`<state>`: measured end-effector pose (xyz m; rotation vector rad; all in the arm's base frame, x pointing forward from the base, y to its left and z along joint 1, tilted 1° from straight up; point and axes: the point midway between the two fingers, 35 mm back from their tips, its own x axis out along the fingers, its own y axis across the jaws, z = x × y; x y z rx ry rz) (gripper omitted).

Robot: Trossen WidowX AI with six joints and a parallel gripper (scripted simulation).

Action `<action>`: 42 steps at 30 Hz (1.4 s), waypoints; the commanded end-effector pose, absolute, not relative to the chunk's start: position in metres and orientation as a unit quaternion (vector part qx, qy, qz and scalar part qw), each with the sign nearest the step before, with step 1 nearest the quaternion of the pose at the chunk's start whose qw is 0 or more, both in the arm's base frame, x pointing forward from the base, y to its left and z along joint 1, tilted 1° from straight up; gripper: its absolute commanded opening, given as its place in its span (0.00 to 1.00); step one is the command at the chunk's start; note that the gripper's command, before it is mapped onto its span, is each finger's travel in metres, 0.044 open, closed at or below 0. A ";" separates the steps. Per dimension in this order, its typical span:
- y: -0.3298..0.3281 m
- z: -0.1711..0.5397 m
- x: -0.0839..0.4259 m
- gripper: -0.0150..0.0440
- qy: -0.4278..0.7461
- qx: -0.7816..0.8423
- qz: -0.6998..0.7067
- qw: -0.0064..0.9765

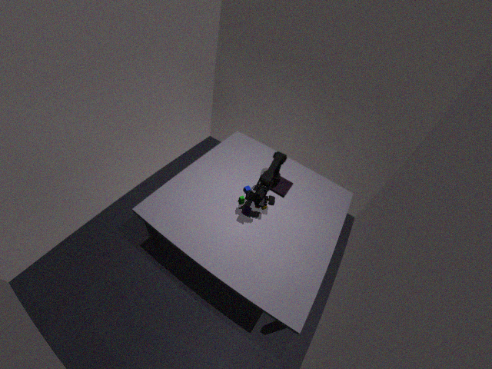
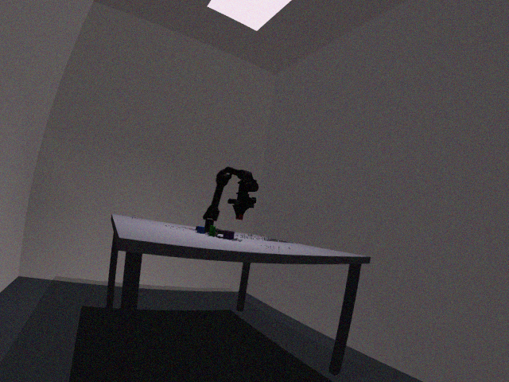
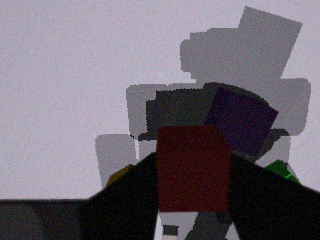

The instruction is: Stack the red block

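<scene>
My gripper (image 2: 239, 216) (image 3: 188, 159) is shut on the red block (image 2: 238, 217) (image 3: 192, 182) and holds it well above the table (image 1: 274, 254) (image 2: 164, 240). In the top view the arm mostly hides the block. The green tower (image 1: 241, 199) (image 2: 211, 230) stands upright on the table, lower than the held block and to its left in the exterior view. In the wrist view only a corner of the green tower (image 3: 280, 169) shows, at the lower right, partly hidden behind the right finger. The red block is apart from the tower.
A purple block (image 1: 247, 211) (image 2: 228, 235) (image 3: 242, 120) lies near the green tower, in the arm's shadow. A blue block (image 1: 247, 188) (image 2: 200, 229) lies on the tower's other side. A yellow block (image 1: 264, 207) (image 3: 119, 176) is partly hidden. A dark plate (image 1: 284, 187) lies by the arm's base.
</scene>
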<state>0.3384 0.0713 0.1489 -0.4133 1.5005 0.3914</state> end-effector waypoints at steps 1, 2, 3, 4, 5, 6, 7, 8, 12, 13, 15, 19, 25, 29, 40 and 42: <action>0.048 0.149 0.338 0.25 0.671 -0.188 0.176 0.695; 0.042 0.149 0.338 0.25 0.671 -0.188 0.176 0.695; 0.036 0.149 0.337 0.25 0.671 -0.188 0.175 0.695; 0.030 0.149 0.337 0.25 0.671 -0.188 0.175 0.695; 0.024 0.149 0.337 0.25 0.671 -0.188 0.175 0.695; 0.018 0.149 0.336 0.25 0.672 -0.188 0.175 0.695; 0.013 0.149 0.335 0.25 0.672 -0.189 0.175 0.695; 0.007 0.149 0.335 0.25 0.672 -0.189 0.174 0.695; -0.016 0.149 0.331 0.25 0.672 -0.190 0.174 0.695; -0.022 0.149 0.329 0.25 0.672 -0.190 0.174 0.694; -0.033 0.149 0.327 0.25 0.672 -0.190 0.173 0.694; -0.054 0.149 0.320 0.25 0.673 -0.191 0.172 0.694; -0.072 0.149 0.313 0.25 0.673 -0.191 0.172 0.694; -0.073 0.138 0.313 0.25 0.673 -0.191 0.172 0.694; -0.074 0.115 0.312 0.25 0.673 -0.191 0.172 0.693; -0.074 0.110 0.313 0.25 0.673 -0.191 0.172 0.693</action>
